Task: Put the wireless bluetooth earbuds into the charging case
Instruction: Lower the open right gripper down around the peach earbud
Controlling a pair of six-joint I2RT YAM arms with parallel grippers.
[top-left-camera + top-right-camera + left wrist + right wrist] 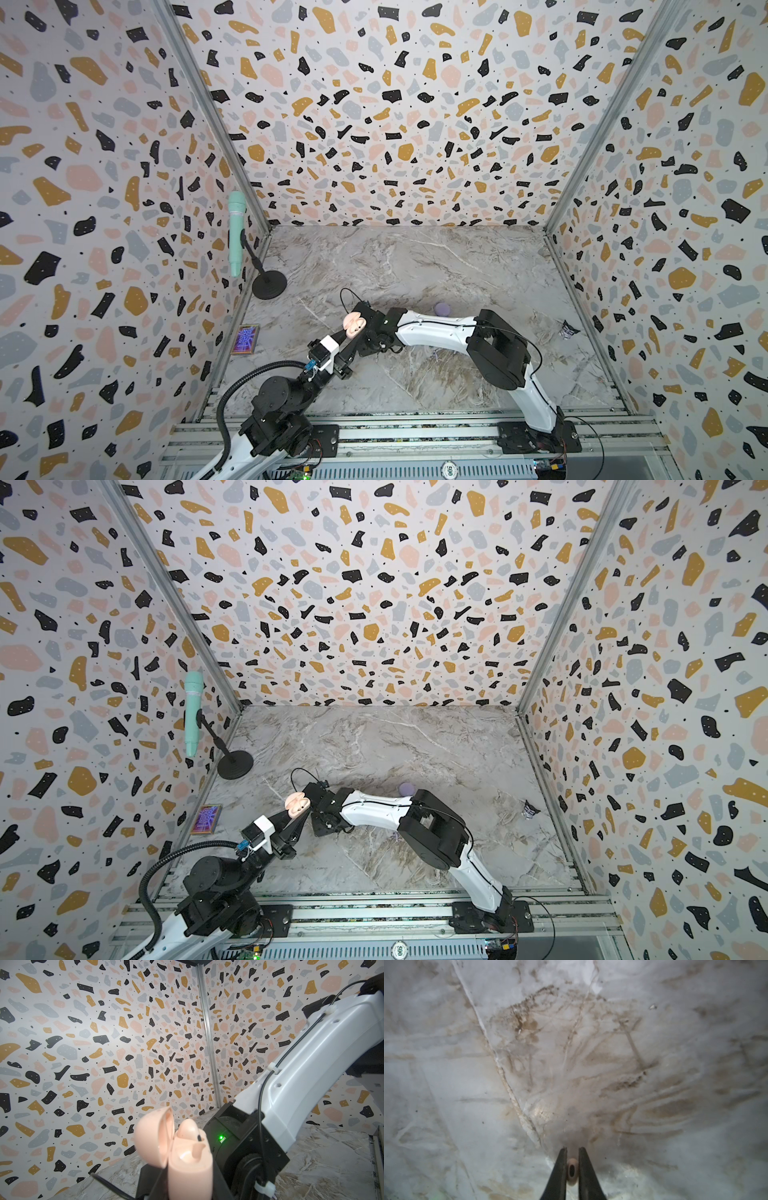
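Step in hand: pickup of bud 2. Right gripper [572,1150] is pinched shut on 1 pale pink earbud [572,1169], low over the marble table [591,1053]. Left gripper [348,337] clamps the open pink case [190,1163] aloft, where 1 seated bud [187,1128] shows. Next move calls for a lift, then alignment over the empty socket [186,1155].

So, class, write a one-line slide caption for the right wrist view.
Right tool shut on a pale pink earbud, marble tabletop behind.

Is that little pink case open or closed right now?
Open. The pink case has its lid swung back, showing one earbud inside.
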